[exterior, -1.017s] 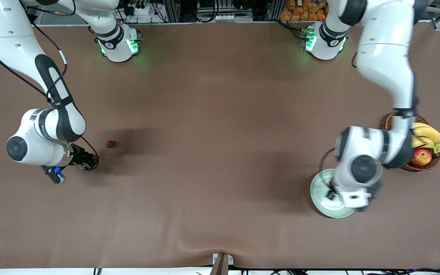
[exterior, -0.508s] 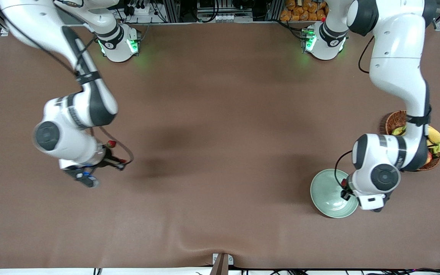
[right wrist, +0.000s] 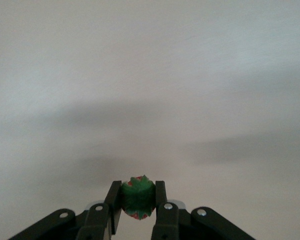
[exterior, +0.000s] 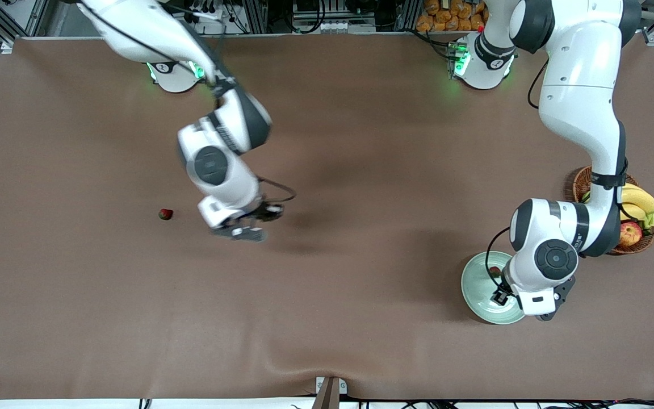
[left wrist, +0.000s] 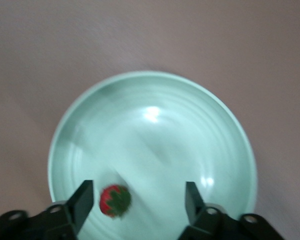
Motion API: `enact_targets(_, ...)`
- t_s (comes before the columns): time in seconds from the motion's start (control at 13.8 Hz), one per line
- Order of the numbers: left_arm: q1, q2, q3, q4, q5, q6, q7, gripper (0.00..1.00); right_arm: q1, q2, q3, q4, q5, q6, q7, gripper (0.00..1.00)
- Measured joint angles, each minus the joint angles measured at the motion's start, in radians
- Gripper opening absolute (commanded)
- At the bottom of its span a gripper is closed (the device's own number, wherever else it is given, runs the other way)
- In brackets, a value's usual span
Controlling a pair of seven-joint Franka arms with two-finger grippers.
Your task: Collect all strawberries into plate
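**Strawberry Collection: One Berry Plated, One Carried, One on the Table**

**Front view.** The round, shallow, pale mint-green plate [exterior: 477,284] sits toward the left arm's end of the table, just beside the brown wicker fruit basket [exterior: 579,180] holding bananas and an apple. One small red strawberry with a dark green cap [exterior: 494,271] lies in the plate. The left gripper [exterior: 500,295] hangs low over the plate, the forearm folded down from a tall elbow. The right gripper [exterior: 259,218] is over bare brown table near the middle, its arm extended from its base and angled downward. A second loose strawberry [exterior: 165,214] lies on the table toward the right arm's end, well apart from the plate.

**Left wrist view.** The left gripper [left wrist: 138,200] stands wide apart and holds nothing. The plated strawberry [left wrist: 115,201] lies just beside one finger [left wrist: 82,202], free of both pads.

**Right wrist view.** The right gripper [right wrist: 138,200] is clamped on a third strawberry [right wrist: 138,198], cap facing outward, with only table below.

**Handling.** The berries are judged light, soft and easily bruised. Grip across the widest part of the body, not the leafy cap, with minimal force. Release low over the plate: the glossy surface may let a berry roll.
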Motion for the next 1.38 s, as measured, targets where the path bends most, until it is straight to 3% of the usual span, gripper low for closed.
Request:
enact_targets(0.22,-0.059,-0.01,-0.015,0.0,0.0,-0.003,-0.031,1.0,0.099,0.102,-0.001,0.003,0.01,0.163,0.012,0.3)
enact_targets(0.36,-0.103,-0.01,-0.016,0.0,0.0,-0.003,-0.059,1.0,0.113,0.136,-0.003,0.006,0.011,0.183,0.011,0.39)
enact_targets(0.65,-0.148,-0.01,-0.016,0.0,0.0,-0.004,-0.078,1.0,0.113,0.161,-0.004,0.009,0.011,0.184,0.008,0.8)
enact_targets(0.73,-0.156,-0.01,-0.016,0.0,0.0,-0.004,-0.078,1.0,0.113,0.16,-0.009,0.013,0.011,0.183,0.008,0.97)
enact_targets(0.94,-0.21,-0.01,-0.021,0.0,0.0,-0.004,-0.085,1.0,0.076,0.119,-0.028,0.042,0.012,0.122,0.002,1.0)
enact_targets(1.38,-0.444,-0.004,-0.027,-0.005,0.0,-0.002,-0.152,1.0,-0.203,-0.048,-0.039,0.05,0.012,-0.179,-0.188,1.0)
